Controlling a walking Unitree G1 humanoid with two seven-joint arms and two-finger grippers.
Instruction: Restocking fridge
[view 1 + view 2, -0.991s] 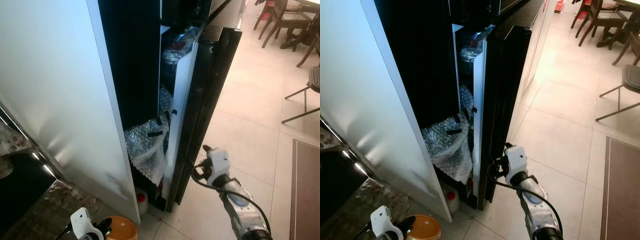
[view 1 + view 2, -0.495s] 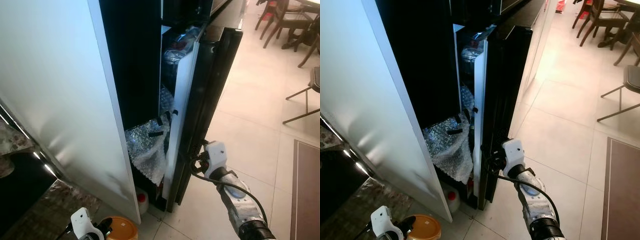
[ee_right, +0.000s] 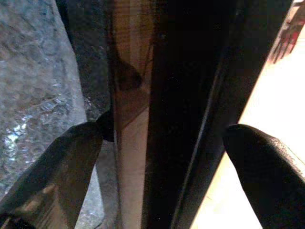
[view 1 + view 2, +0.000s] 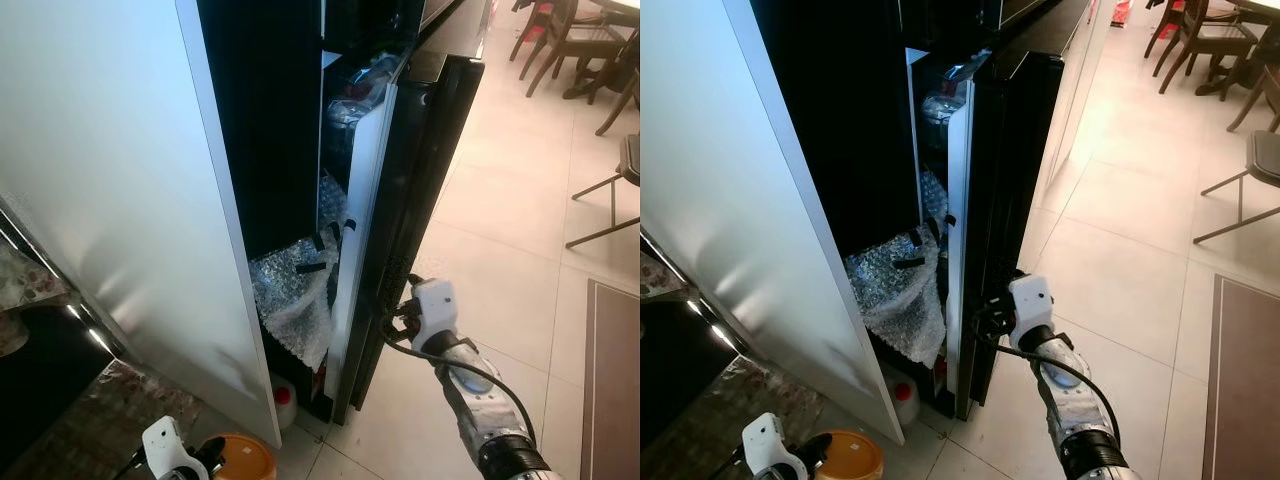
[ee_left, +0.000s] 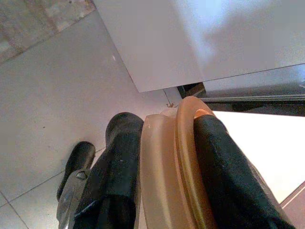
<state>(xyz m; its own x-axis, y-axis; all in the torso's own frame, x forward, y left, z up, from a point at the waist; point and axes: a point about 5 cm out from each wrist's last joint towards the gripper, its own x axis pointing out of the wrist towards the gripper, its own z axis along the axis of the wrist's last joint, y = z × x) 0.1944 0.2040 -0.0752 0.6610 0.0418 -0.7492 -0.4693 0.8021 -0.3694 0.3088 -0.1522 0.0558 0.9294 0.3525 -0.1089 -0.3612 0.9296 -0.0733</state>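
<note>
Right gripper at the fridge door's edge, container waiting below

Centre frame, the right gripper [image 3: 162, 157] straddles the fridge door [image 4: 1002, 170] edge, fingers wide. Bottom left, the left gripper [image 5: 157, 191] clamps an orange-lidded container [image 4: 241, 458]. The step looks like widening the door (barely ajar); next, swing it outward.
</note>
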